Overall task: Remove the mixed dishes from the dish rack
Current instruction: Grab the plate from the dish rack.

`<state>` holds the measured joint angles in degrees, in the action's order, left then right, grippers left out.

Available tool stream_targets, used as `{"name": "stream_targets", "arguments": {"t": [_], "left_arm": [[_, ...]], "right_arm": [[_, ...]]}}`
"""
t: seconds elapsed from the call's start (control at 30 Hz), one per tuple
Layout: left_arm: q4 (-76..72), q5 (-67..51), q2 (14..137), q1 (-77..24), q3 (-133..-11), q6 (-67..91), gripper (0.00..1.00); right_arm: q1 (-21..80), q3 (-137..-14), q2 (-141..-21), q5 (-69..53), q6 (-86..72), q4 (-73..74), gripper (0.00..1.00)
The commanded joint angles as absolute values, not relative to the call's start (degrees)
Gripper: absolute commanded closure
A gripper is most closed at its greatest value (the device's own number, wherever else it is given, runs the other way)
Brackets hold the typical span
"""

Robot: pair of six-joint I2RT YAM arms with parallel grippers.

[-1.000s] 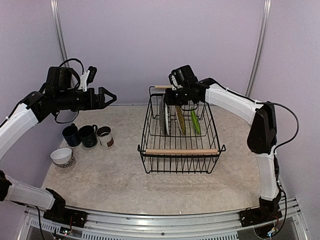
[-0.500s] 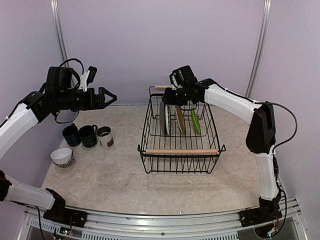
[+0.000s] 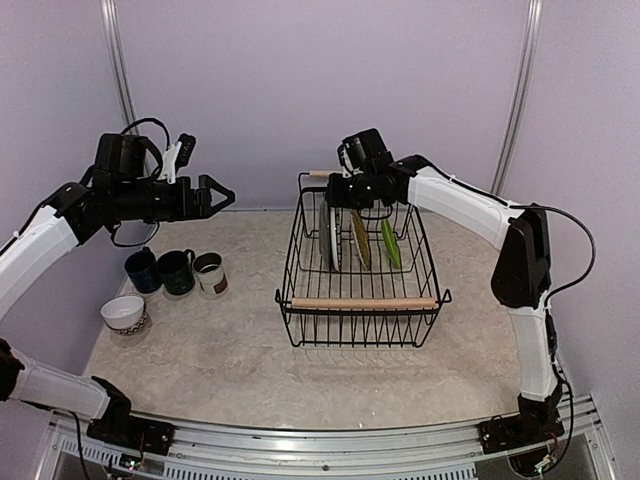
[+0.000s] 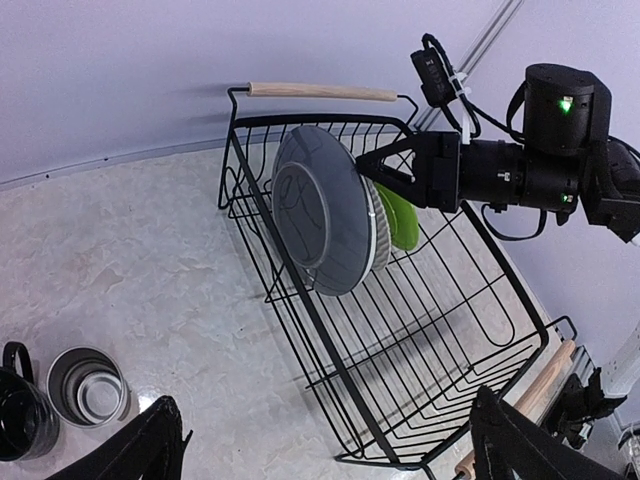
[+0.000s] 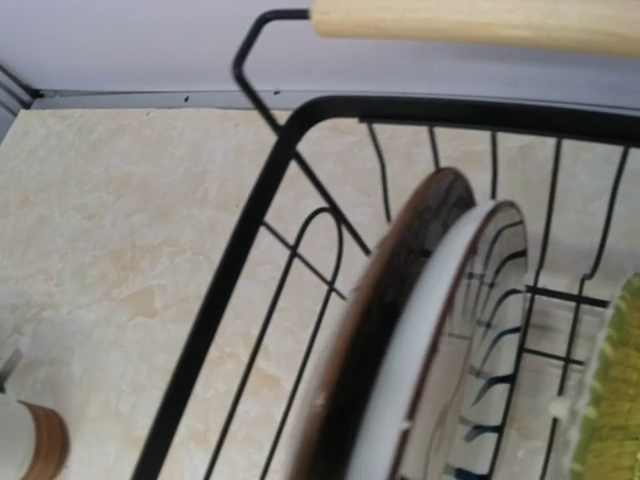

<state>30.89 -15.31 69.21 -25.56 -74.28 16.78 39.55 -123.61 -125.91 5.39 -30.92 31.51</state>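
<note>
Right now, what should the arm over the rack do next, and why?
Probably ease the right gripper down over the rim of the grey dish and close on it. It sits at that rim, though I cannot tell whether it grips yet. The dish stands upright in the rack; mugs and a bowl are already out.

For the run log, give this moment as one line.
right pincer: at grey dish and striped plate rims in dish rack, grip unclear | left pincer: open, empty, raised
</note>
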Motion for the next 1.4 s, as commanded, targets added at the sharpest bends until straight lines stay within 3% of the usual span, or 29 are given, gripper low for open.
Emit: {"name": "stream_targets", "arguments": {"t": [0.0,0.2,0.57,1.17,1.37], "left_arm": [[31.81,-16.14,69.83,-25.93,-75.01,17.49,0.05],[31.89,-16.03,69.87,-25.97,-75.14,17.49,0.05],[31.98,-16.24,69.61,-25.97,-75.2,17.56,0.05],[32.08,-16.59,69.43,-25.94,-75.33,17.74,0.05],[32.08,-16.68,69.43,-25.93,-75.4,17.75,0.05]], "right_arm": [[40.41,-125.16,-124.92,4.69,-30.85,32.5,0.7],[40.67,-125.33,-125.74,4.21,-31.26,31.96,0.76],[41.0,-126.3,-128.28,3.94,-32.62,31.88,0.78],[43.61,-131.48,-134.3,16.67,-39.44,38.39,0.76],[44.86,-132.93,-135.7,22.01,-40.26,39.6,0.8]]}}
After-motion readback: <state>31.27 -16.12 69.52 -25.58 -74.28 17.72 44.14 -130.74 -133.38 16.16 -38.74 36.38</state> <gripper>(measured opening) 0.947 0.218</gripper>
